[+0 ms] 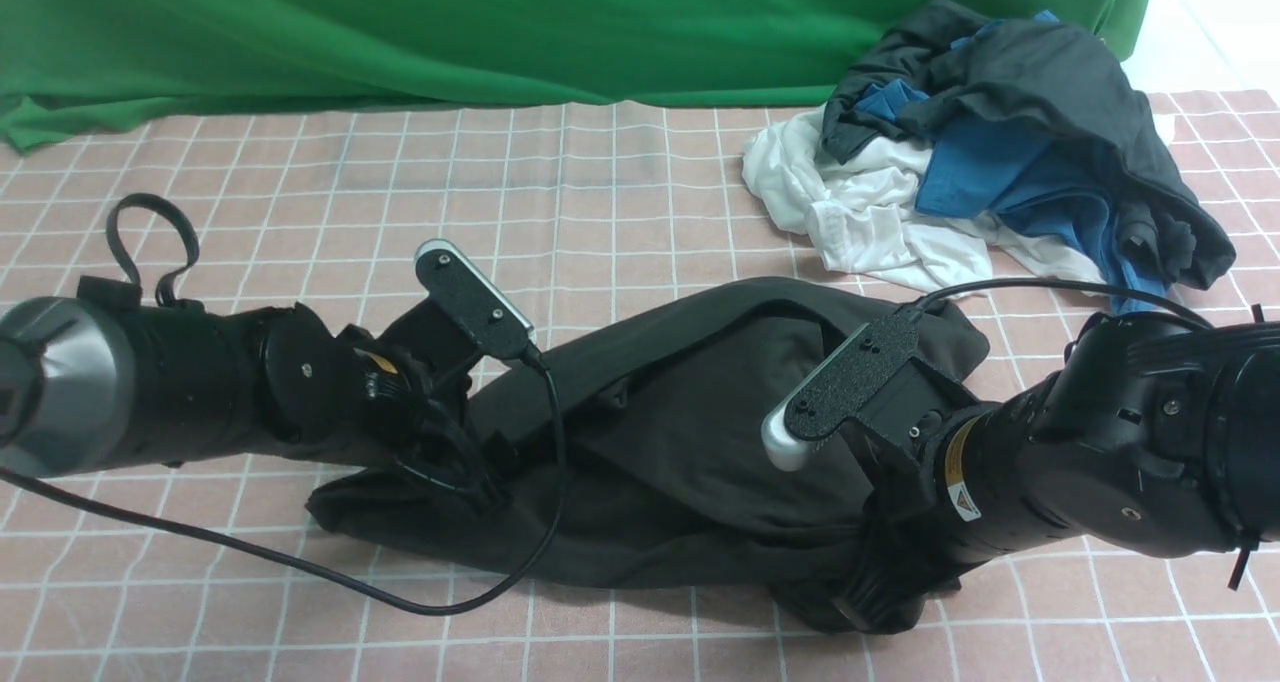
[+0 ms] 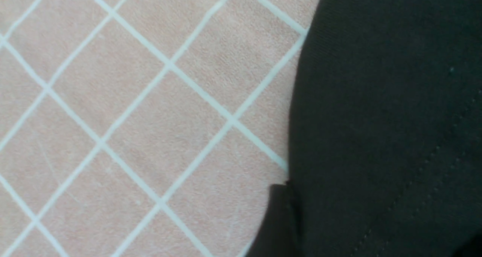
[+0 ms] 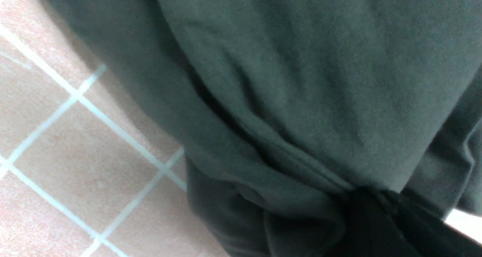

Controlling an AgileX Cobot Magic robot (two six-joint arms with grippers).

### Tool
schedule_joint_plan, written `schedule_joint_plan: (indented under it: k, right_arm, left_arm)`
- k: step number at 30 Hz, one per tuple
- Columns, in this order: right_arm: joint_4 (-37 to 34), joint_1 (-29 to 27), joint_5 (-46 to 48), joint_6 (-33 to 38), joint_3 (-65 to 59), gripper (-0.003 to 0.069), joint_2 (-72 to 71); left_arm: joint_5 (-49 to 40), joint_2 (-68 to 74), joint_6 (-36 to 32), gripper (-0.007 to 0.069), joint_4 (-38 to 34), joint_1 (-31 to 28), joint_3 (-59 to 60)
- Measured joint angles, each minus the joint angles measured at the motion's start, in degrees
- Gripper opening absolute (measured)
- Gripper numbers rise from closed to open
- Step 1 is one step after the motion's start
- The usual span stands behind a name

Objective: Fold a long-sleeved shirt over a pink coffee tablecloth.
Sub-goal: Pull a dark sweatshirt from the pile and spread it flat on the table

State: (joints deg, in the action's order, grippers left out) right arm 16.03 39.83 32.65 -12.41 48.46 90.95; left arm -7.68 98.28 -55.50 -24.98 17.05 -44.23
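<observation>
Shirt: the black shirt (image 1: 680, 442) lay in a crumpled, partly folded heap on the near middle of the tablecloth. It reached from the left arm across to the right arm, and its top layer was humped toward the far right.
Tablecloth: the pink tablecloth (image 1: 600, 192), printed with thin white grid lines, covered the table and lay flat around the shirt.
Left pincer: the left pincer (image 1: 465, 482) pointed down at the shirt's left end, dark against the dark cloth. Its jaws were spread wide.
Left wrist view: the dark tips of both fingers showed at the bottom edge. There was also an edge of the shirt (image 2: 376, 117), with a line of stitching, lying on the tablecloth (image 2: 131, 117).
Right pincer: the right pincer (image 1: 855, 602) sat low at the shirt's near right edge, pressed together and pinching a gather of the shirt.
Right wrist view: folds of the shirt (image 3: 301, 80) ran together into a dark bunch close to the lens, with the tablecloth (image 3: 56, 144) beside them.
Clothes pile: a dark grey garment (image 1: 1060, 72) was bunched with blue cloth (image 1: 1000, 182) on top of a white garment (image 1: 850, 212). The pile sat at the far right of the table, just beyond the shirt's far edge.
Green cloth: a plain green cloth (image 1: 500, 32) hung along the back of the table.
Cable: a black cable (image 1: 300, 562) ran from the left arm's camera over the shirt's left part and looped onto the tablecloth in front.
</observation>
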Motion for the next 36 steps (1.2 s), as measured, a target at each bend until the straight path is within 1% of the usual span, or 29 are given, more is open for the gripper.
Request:
schedule_joint_plan:
  k: [2,3,4,5,6,7,8,9,13,15,18,19,20,22,24,27,29,30,32,33,36]
  right_arm:
    - [-0.4,0.0,0.0,0.1,0.0,0.0031,0.0]
    - [-0.6,0.0,-0.1,0.3,0.0,0.0029,0.0]
    - [-0.6,0.0,-0.1,0.3,0.0,0.0029,0.0]
    - [-0.7,0.0,-0.1,0.4,0.0,0.0029,0.0]
    - [-0.7,0.0,-0.1,0.6,0.0,0.0029,0.0]
    - [-0.8,0.0,-0.1,0.6,0.0,0.0029,0.0]
    - [-0.8,0.0,-0.1,0.6,0.0,0.0029,0.0]
    - [-0.8,0.0,-0.1,0.7,0.0,0.0029,0.0]
    - [-0.9,-0.1,-0.1,1.3,0.0,0.0029,-0.3]
    - [-0.9,-0.1,0.4,1.5,0.0,0.0029,-1.6]
    - [-1.0,-0.1,1.2,1.6,0.0,0.0029,-5.7]
    - [-1.0,-0.1,1.3,1.6,0.0,0.0029,-7.9]
    - [-1.0,-0.1,1.3,1.6,0.0,0.0029,-8.3]
    - [-1.1,-0.1,1.2,1.7,0.0,0.0029,-11.9]
    - [-1.0,-0.1,2.3,1.7,0.6,0.0029,-17.1]
    - [-0.9,-0.1,5.1,1.7,1.9,0.0029,-20.3]
    - [0.1,-0.9,10.1,1.7,4.8,0.0029,-24.4]
    - [0.2,-1.0,10.4,1.7,5.0,0.0029,-24.7]
    - [1.3,-3.2,13.4,1.4,7.2,0.0029,-27.5]
    - [1.3,-3.4,13.6,1.3,7.3,0.0029,-27.7]
    - [1.9,-8.2,15.8,-0.4,9.0,0.0029,-31.6]
  left_arm:
    - [0.5,0.0,0.0,0.0398,0.3,0.0,0.0]
    - [0.8,-0.1,0.0,0.0322,0.8,0.0,0.0]
    - [1.0,-0.2,0.0,0.0267,1.5,0.0,0.0]
    - [1.1,-0.2,0.0,0.0253,1.7,0.0,0.0]
    - [1.3,-0.2,0.0,0.0131,4.3,-0.1,0.0]
    - [1.3,-0.2,0.1,0.0120,4.3,-0.1,0.0]
    - [1.3,-0.4,0.6,0.0066,5.8,-0.2,0.0]
    - [1.2,-0.8,1.9,0.0040,6.5,-0.6,0.0]
    - [0.9,-4.2,6.5,0.0030,7.1,-2.6,0.0]
    - [-0.2,-7.5,9.1,0.0030,7.1,-4.8,-0.1]
    - [-5.2,-12.5,12.8,0.0030,6.9,-9.1,-2.1]
    - [-8.2,-14.6,14.5,0.0030,6.9,-11.1,-3.9]
    - [-8.8,-14.9,14.8,0.0030,6.9,-11.5,-4.2]
    - [-14.0,-17.0,16.7,0.0030,6.8,-14.3,-7.2]
    - [-21.8,-19.1,18.4,0.0030,6.6,-17.3,-11.7]
    - [-26.9,-19.6,18.6,0.0030,5.4,-18.2,-14.2]
    - [-31.1,-19.7,18.6,0.0030,2.4,-18.4,-15.9]
    - [-31.4,-19.7,18.6,0.0030,2.1,-18.4,-16.0]
    - [-34.1,-19.7,17.9,0.0030,-0.3,-18.4,-17.1]
    - [-34.3,-19.7,17.9,0.0030,-0.5,-18.4,-17.3]
    - [-37.7,-20.4,17.4,0.0030,-2.4,-18.4,-19.8]
